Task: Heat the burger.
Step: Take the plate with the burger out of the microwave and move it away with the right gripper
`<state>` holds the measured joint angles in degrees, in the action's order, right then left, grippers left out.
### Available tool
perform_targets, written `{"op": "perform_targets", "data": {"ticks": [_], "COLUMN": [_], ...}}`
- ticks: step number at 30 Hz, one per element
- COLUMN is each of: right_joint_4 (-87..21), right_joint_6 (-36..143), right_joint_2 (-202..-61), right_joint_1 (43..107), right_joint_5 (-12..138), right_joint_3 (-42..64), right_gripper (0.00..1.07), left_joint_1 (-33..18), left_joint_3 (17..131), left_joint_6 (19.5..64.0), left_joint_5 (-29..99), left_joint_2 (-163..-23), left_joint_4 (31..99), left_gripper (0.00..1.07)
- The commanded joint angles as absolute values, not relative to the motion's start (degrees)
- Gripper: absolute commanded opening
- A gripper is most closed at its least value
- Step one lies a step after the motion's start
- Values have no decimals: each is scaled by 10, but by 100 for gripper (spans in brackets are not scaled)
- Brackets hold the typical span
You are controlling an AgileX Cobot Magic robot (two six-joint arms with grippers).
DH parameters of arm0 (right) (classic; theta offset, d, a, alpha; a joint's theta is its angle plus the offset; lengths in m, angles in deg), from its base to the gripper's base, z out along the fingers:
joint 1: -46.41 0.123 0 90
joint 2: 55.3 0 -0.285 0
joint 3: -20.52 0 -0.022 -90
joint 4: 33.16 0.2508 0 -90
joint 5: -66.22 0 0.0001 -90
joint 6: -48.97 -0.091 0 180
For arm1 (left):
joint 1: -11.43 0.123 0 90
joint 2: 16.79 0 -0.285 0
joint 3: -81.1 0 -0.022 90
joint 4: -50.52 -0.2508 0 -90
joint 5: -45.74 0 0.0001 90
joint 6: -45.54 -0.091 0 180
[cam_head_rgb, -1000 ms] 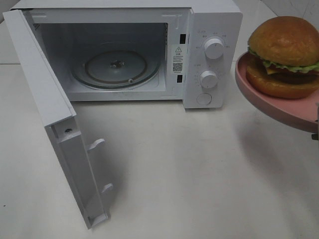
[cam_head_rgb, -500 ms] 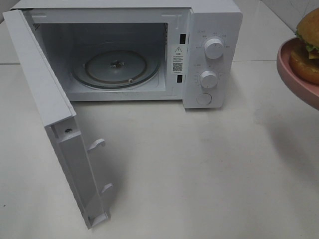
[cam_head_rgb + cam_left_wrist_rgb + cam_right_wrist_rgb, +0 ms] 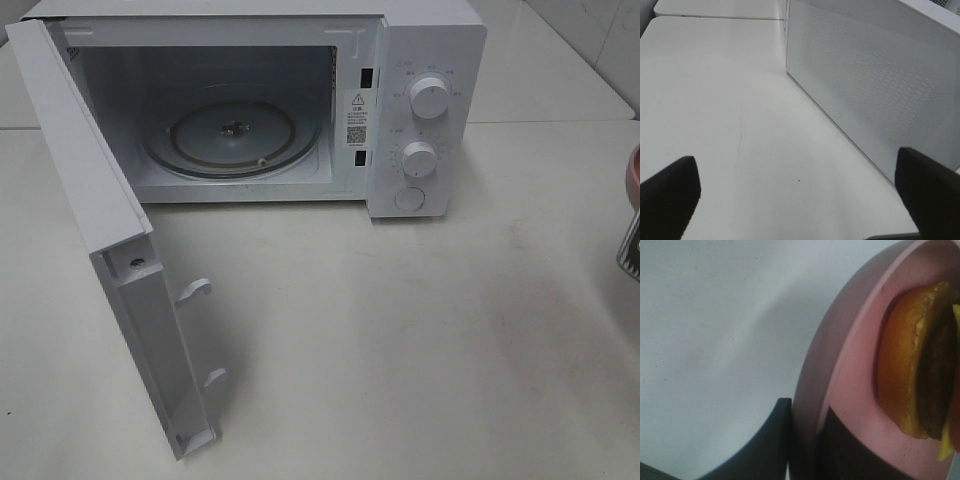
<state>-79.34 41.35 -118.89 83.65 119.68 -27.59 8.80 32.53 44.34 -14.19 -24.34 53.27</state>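
The microwave (image 3: pixel 250 105) stood open and empty; the right hand (image 3: pixel 805 440) clamped the plate (image 3: pixel 850 370) bearing the burger (image 3: pixel 910 365). The left hand (image 3: pixel 795 195) hung apart, idle.

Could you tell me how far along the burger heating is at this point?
Done: the microwave door stands wide open, its turntable bare. In hand: the right gripper pinches the pink plate by its rim, the burger on it. Left: setting it inside, closing the door, turning the dials.
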Motion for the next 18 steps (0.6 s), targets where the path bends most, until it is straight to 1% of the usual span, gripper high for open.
{"op": "perform_targets", "data": {"ticks": [1, 5, 8, 13, 18], "right_joint_4": [-841, -840, -842, -866, -868], "right_joint_6": [308, 216, 199, 90, 41], "right_joint_2": [-1218, -1250, -1255, -1304, -1347], "right_joint_1": [833, 833, 833, 833, 833], "right_joint_5": [1221, 1243, 1250, 1308, 1349], "right_joint_3": [-272, -264, -261, -225, -196], "right_gripper": [1, 1, 1, 2, 2], "left_joint_1": [89, 89, 89, 89, 89], "left_joint_3": [324, 324, 324, 324, 324], "left_joint_6": [444, 444, 444, 444, 444], "left_joint_5": [-137, -137, -137, -137, -137], "left_joint_2": [-232, -232, -232, -232, -232], "left_joint_4": [536, 536, 536, 536, 536], "left_gripper": [98, 98, 98, 98, 98]}}
